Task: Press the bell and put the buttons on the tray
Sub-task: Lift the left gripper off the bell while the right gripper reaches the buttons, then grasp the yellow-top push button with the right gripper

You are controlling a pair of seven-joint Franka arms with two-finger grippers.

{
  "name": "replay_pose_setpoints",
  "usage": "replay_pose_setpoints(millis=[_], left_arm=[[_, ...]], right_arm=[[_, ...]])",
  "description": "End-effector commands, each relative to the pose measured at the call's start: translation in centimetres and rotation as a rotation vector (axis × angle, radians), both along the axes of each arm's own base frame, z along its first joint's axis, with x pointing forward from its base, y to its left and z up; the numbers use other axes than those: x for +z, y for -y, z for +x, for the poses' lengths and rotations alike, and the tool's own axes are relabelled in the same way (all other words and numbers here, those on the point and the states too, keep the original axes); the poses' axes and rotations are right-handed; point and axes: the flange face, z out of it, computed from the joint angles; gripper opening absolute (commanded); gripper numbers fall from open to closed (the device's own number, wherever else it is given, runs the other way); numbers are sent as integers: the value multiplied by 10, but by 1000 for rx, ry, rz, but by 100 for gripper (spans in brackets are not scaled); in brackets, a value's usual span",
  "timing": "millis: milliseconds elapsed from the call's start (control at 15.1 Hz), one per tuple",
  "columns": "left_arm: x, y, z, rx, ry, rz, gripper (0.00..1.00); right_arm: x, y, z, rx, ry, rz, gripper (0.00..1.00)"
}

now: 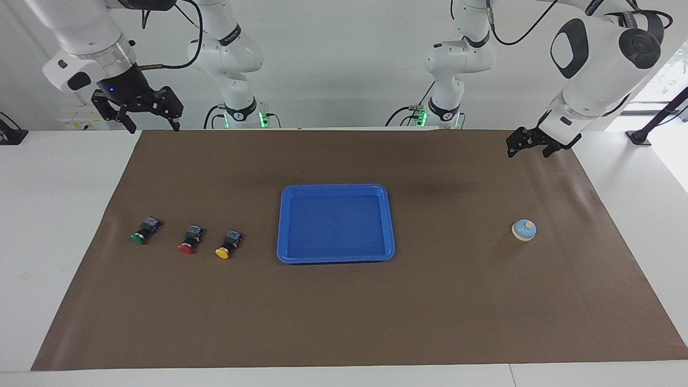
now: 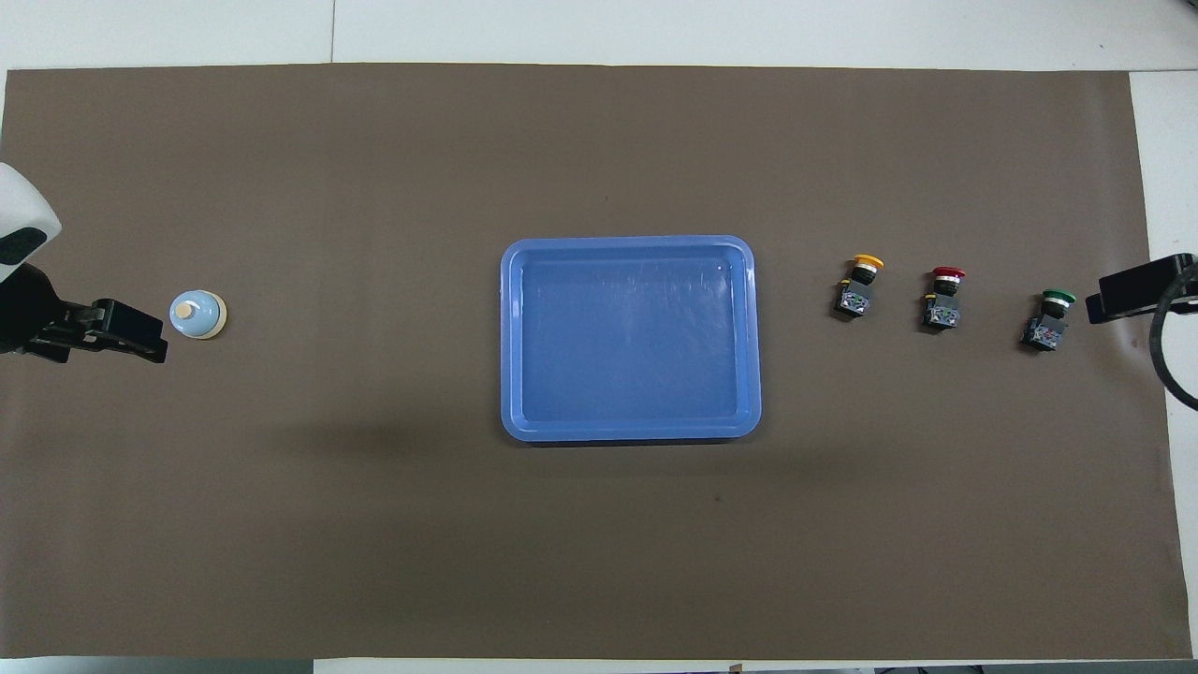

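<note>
The light blue bell (image 1: 523, 230) (image 2: 197, 314) stands on the brown mat toward the left arm's end. The empty blue tray (image 1: 336, 187) (image 2: 627, 241) lies at the mat's middle. Three buttons lie in a row toward the right arm's end: yellow (image 1: 228, 245) (image 2: 861, 285) closest to the tray, then red (image 1: 190, 239) (image 2: 943, 298), then green (image 1: 145, 230) (image 2: 1050, 320). My left gripper (image 1: 528, 152) (image 2: 154, 339) hangs open and empty above the middle of the mat's left end, apart from the bell. My right gripper (image 1: 152, 127) (image 2: 1109, 298) hangs open and empty, high above the middle of the mat's right end.
The brown mat (image 1: 344, 312) covers most of the white table (image 1: 54, 215). Both arm bases stand at the table's robot-side edge.
</note>
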Motion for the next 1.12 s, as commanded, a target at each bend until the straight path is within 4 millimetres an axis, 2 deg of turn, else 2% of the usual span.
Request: replay_pose_setpoints(millis=[0,132,397,529,595,662,794,926,992,1059], left_arm=[[4,9,3,-1,-7,-10,100],[5,9,3,14,-5,-9,100],[3,10,2,20,-9,-18,100],[3,10,2,21,-7,-23,100],[3,10,3,21,-5,-25,100],[3,11,3,21,-3,-25,100],[3,10,4,32,5,-22,100],[5,10,6,47,26,-18,100],[5,10,6,45,26,-17,100],[5,10,7,43,29,-16,100]], right_arm=[[-6,2,-13,-14,-12,3,100],[-26,-4,-20,-7,7,1,100],[-99,-15,-24,19,79,-8,100],[-138,-34,-22,42,94,-7,100],[-161,-37,-16,36,93,-6,100],[-191,-37,-1,5,87,-3,100],[-233,-39,23,-25,117,-1,100],[-261,-43,37,-25,147,3,100],[-270,-59,39,-12,159,6,100],[-278,-66,40,-25,162,6,100]])
